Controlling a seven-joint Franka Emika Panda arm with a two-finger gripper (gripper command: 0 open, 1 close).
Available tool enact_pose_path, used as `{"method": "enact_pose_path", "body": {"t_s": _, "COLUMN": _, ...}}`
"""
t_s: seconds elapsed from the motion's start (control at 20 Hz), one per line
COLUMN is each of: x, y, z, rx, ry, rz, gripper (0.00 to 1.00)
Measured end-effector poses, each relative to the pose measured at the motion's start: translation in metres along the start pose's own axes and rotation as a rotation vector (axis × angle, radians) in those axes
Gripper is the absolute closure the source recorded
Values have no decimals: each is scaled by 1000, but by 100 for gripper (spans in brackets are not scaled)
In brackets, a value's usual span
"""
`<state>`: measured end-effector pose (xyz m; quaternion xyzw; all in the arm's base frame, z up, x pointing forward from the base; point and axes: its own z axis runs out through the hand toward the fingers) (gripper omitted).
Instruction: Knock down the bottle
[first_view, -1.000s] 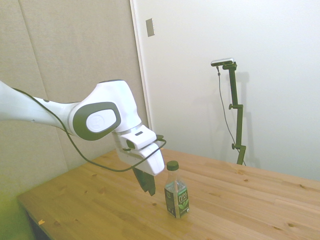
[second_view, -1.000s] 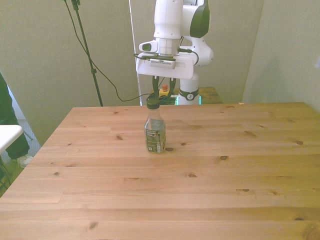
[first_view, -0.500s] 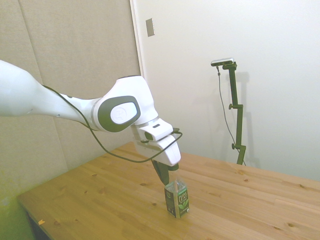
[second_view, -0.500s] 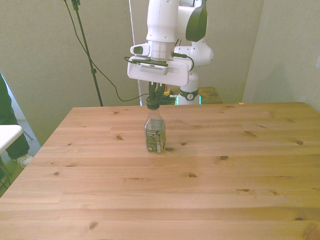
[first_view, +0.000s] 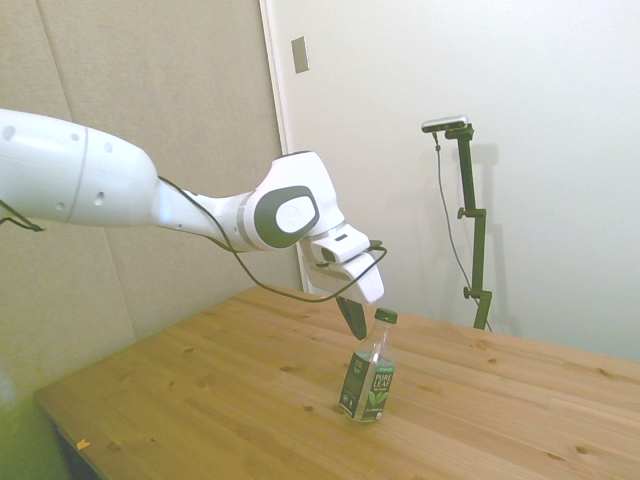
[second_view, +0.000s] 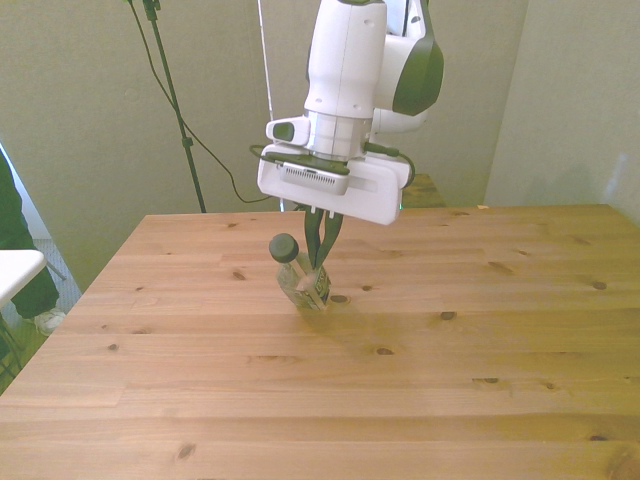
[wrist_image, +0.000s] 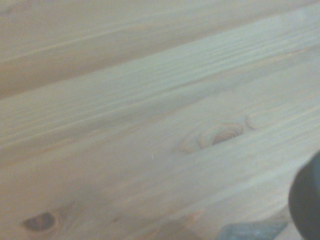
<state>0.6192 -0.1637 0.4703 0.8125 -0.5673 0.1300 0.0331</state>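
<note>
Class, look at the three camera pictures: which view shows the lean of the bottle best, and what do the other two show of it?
The side view: the bottle shows whole in profile, tipped away from the gripper at its neck. In the front view it leans toward the camera, foreshortened, with the gripper over part of it. The wrist view shows blurred table and only a dark blur at one edge.

The pale pine-plank desk (second_view: 420, 380) with dark knots carries a single thing: a small clear plastic bottle with a dark green cap and dark green label (second_view: 303, 278). In the front view the bottle's base touches the wood just toward 10 o'clock from the desk's middle, and its cap leans over toward 10 o'clock. In the side view (first_view: 368, 378) it tilts toward 1 o'clock.
</note>
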Motion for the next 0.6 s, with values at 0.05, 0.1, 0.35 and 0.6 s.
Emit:
{"method": "enact_pose_path", "body": {"t_s": 0.05, "x": 7, "y": -5, "z": 5, "rx": -1, "ry": 8, "rz": 13, "gripper": 100}}
{"method": "enact_pose_path", "body": {"t_s": 0.1, "x": 15, "y": -8, "z": 9, "rx": -4, "ry": 15, "rz": 24, "gripper": 100}}
{"method": "enact_pose_path", "body": {"t_s": 0.35, "x": 40, "y": -9, "z": 22, "rx": -15, "ry": 36, "rz": 58, "gripper": 100}}
{"method": "enact_pose_path", "body": {"t_s": 0.6, "x": 53, "y": -9, "z": 32, "rx": 13, "ry": 55, "rz": 87, "gripper": 100}}
